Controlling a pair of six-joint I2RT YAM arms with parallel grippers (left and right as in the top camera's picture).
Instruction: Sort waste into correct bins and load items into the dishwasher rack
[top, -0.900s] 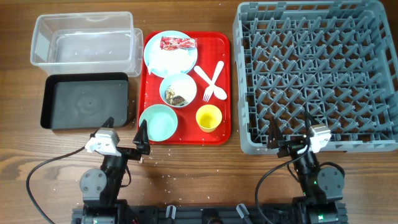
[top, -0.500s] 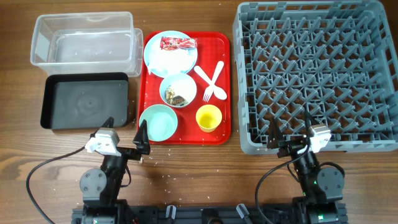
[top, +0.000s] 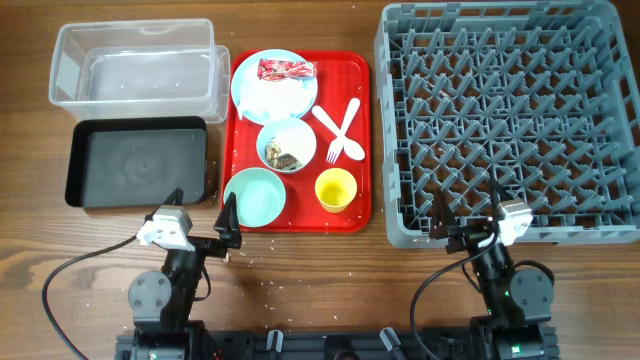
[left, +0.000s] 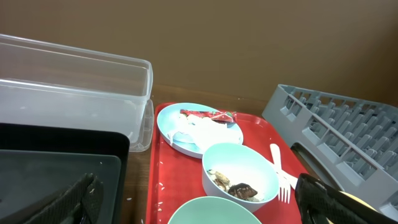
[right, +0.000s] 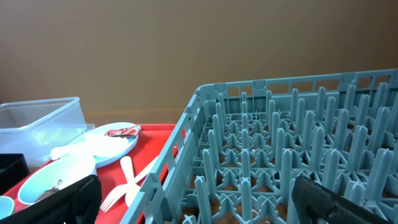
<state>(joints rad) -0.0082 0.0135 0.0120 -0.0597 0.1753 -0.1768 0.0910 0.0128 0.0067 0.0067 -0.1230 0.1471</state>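
On the red tray (top: 240, 150) lie a pale blue plate (top: 262, 95) with a red-and-white wrapper (top: 286, 69) and white tissue (left: 205, 132), a bowl with brown food scraps (top: 287, 146), an empty mint bowl (top: 254, 195), a yellow cup (top: 335, 189), and a white fork (top: 346, 122) and spoon (top: 336, 138). The clear tub (top: 135, 65) and black tray (top: 137, 160) are at the left. The grey dishwasher rack (top: 510, 120) is at the right. My left gripper (top: 202, 218) is open and empty near the tray's front left corner. My right gripper (top: 468, 214) is open and empty at the rack's front edge.
Small white crumbs are scattered on the wooden table (top: 300, 270) in front of the red tray. A brown wall (left: 249, 37) stands behind the table. Both arm bases sit at the table's near edge.
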